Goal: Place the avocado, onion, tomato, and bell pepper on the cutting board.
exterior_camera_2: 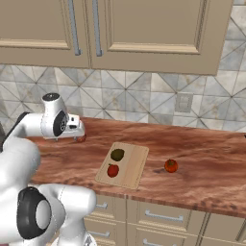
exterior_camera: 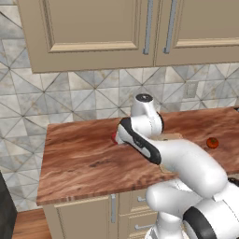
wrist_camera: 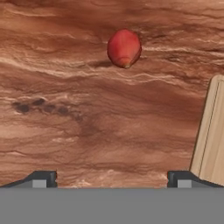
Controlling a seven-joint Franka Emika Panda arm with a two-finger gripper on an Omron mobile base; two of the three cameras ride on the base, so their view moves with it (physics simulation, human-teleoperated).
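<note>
Your gripper (wrist_camera: 112,177) hovers with jaws spread wide and empty over the counter (wrist_camera: 65,109). The reddish onion (wrist_camera: 124,47) lies ahead, left of the cutting board (exterior_camera_2: 134,168), which already holds the avocado (exterior_camera_2: 117,154). Next, likely advance and lower around the onion.

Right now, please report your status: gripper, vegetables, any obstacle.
Gripper open above counter, empty. Avocado and one red piece on cutting board. Reddish onion ahead, tomato right of board. Path clear.
</note>
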